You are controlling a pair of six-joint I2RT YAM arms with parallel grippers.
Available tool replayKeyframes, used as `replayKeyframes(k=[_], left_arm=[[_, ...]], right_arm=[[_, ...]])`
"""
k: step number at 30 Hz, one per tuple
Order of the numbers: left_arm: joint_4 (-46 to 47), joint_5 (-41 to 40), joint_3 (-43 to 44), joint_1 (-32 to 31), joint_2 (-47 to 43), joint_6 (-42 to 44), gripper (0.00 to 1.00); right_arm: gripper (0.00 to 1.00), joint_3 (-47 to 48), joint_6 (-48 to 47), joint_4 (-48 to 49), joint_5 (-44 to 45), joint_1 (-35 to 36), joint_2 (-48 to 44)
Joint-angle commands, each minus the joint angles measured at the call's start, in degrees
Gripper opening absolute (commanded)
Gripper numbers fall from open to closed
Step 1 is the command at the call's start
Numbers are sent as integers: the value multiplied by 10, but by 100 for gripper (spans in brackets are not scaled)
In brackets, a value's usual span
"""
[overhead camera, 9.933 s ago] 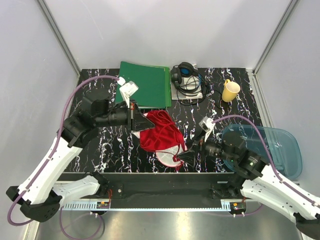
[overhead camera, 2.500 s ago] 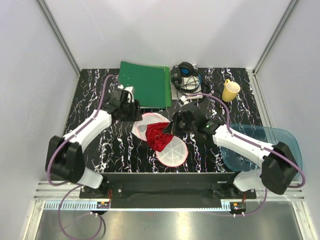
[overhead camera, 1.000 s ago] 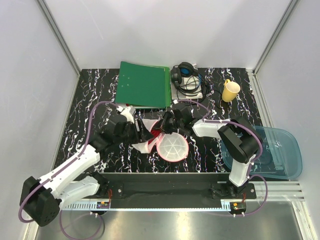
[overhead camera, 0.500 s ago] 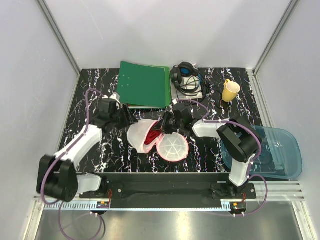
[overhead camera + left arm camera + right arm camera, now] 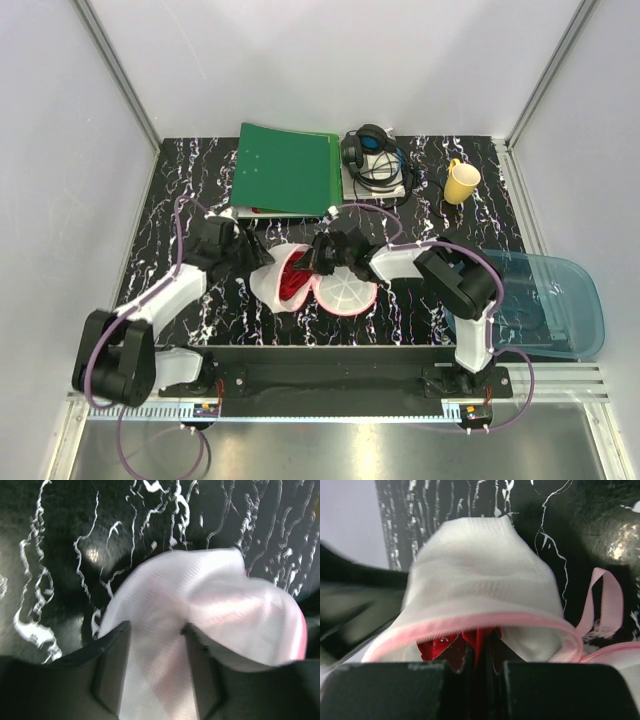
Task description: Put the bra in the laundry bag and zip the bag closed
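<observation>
The laundry bag, white mesh with pink trim, lies open at the middle of the table, with its round ribbed face to the right. The red bra sits bunched in its mouth. My left gripper is at the bag's left side. In the left wrist view, mesh fills the gap between the jaws of that gripper, which are partly open. My right gripper reaches into the mouth from the right. Under the pink rim, the right gripper is shut on red bra fabric.
A green folder lies at the back, with headphones on a small stack beside it. A yellow mug stands at the back right. A translucent blue tray overhangs the table's right edge. A pink loop hangs off the bag.
The bag's mesh has been drawn further over the bra, so less red shows. My right gripper has pushed left into the bag's mouth, and the left gripper has shifted slightly with the bag.
</observation>
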Motion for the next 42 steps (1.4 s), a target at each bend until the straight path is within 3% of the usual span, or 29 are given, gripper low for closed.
replayKeyframes(k=[1,3,5,8,11,14,19,22,23,27,32,42], left_arm=[[-39,-26,25,1,-106,40,60],[-66,-18,37,0,-135,56,61],[-87,-7,45,0,-182,61,62],[-111,23,55,-1,-224,69,63],[-138,54,73,-12,-241,79,54],[-149,70,87,-43,-261,81,44],[-149,36,107,-148,-269,69,38],[-147,-13,127,-224,-237,67,31],[-145,-37,129,-260,-226,67,24],[-145,-91,154,-321,-155,76,19],[-145,-151,184,-347,-79,90,18],[-144,-171,230,-369,46,118,19]], right_arm=[[2,35,-37,-4,50,9,30],[11,45,-47,-37,51,9,31],[27,51,-60,-80,50,9,24],[42,60,-72,-153,44,9,-5],[56,67,-85,-216,51,12,-46],[63,67,-93,-290,55,12,-85],[80,38,-96,-345,71,13,-174],[84,17,-99,-396,97,13,-225],[84,3,-97,-428,115,12,-252],[82,-46,-51,-504,255,12,-315],[77,-111,43,-542,327,11,-353],[66,-113,53,-569,368,12,-279]])
